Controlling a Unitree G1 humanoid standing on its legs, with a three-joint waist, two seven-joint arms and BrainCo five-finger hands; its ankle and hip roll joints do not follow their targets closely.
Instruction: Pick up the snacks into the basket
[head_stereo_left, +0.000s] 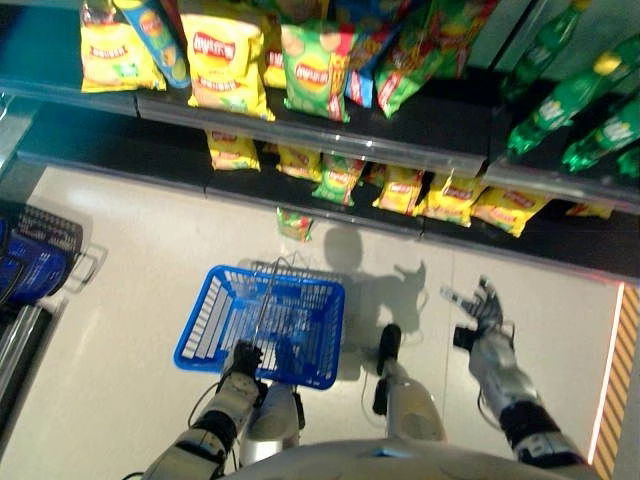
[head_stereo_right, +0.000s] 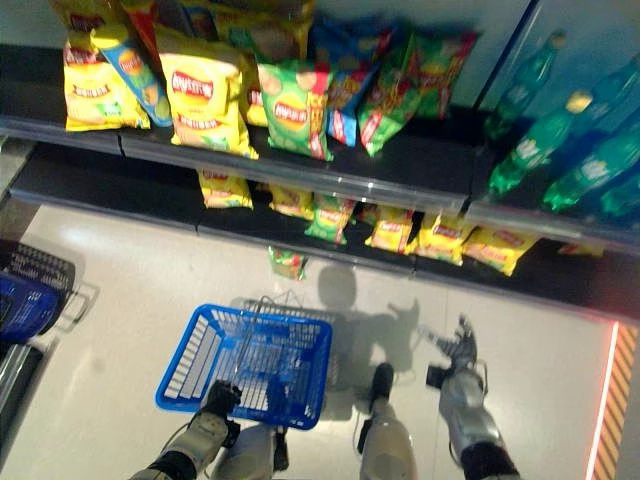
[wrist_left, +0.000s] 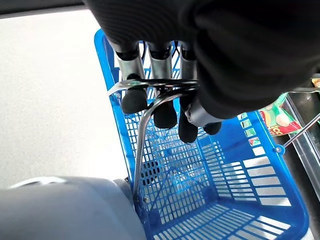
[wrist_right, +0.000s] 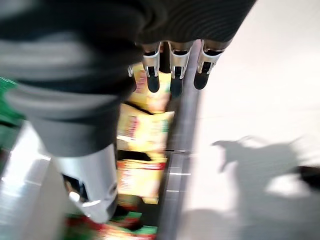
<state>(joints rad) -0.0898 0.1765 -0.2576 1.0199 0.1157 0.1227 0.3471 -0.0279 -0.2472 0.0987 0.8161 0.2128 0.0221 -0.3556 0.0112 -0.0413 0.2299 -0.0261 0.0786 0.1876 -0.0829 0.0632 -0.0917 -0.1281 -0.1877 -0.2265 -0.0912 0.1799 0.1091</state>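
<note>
A blue plastic basket (head_stereo_left: 205, 322) hangs low over the pale floor before the shelves, with nothing showing inside it. My left hand (head_stereo_left: 243, 358) is shut on its wire handle (wrist_left: 148, 114), fingers (wrist_left: 134, 99) curled round the metal. Yellow and green snack bags fill the upper shelf (head_stereo_left: 225, 60) and the lower shelf (head_stereo_left: 400, 188). One small green bag (head_stereo_left: 294, 222) sits at the lower shelf's foot, just beyond the basket. My right hand (head_stereo_left: 482, 308) is open over the floor to the basket's right, its fingers (wrist_right: 175, 76) pointing toward yellow bags (wrist_right: 147, 131) on the lower shelf.
Green bottles (head_stereo_left: 560, 100) stand on the shelves at the far right. Dark and blue baskets (head_stereo_left: 35, 255) are stacked at the left edge. An orange striped strip (head_stereo_left: 610, 380) runs along the floor on the right.
</note>
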